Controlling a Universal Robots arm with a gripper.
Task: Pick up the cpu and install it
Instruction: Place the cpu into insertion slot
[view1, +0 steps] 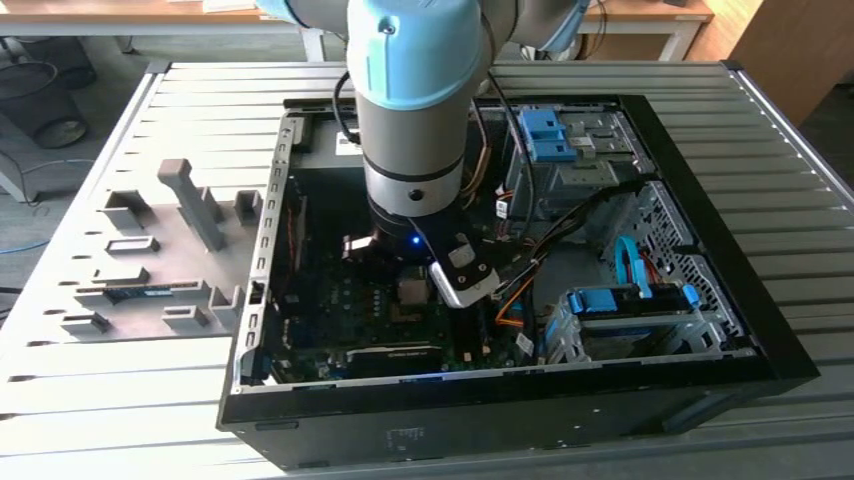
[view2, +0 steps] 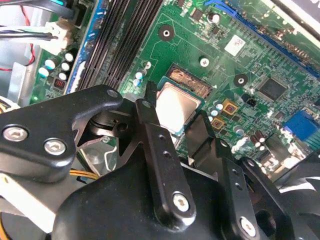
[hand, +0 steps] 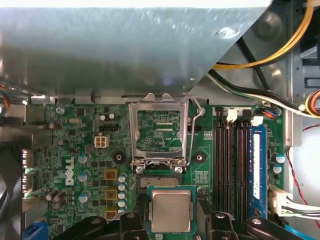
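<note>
First wrist view, cpu: a small thin square chip with a dull silver-grey metal face and a green rim. It lies flat between my two fingers, over the near part of the socket.
Fingers: black metal, drawn in narrow against two opposite edges of the cpu. My gripper has the chip clamped between them.
Socket: a black rectangular frame on the board. A strip of gold contacts is uncovered past the cpu's far edge. I cannot tell whether the chip's underside touches it.
Load plate: a silver metal flap standing open just beyond that strip, with a thin wire lever raised beside it.
Capacitors: a row of small round cans near one finger.
Memory slots: long black rails near the other finger, with a long blue-green memory stick seated past them.
Board: a green motherboard, with a grey sheet-metal wall rising beyond the load plate.
Exterior view: my grey-and-blue arm reaches straight down into an open black computer case on a slatted grey table.
</note>
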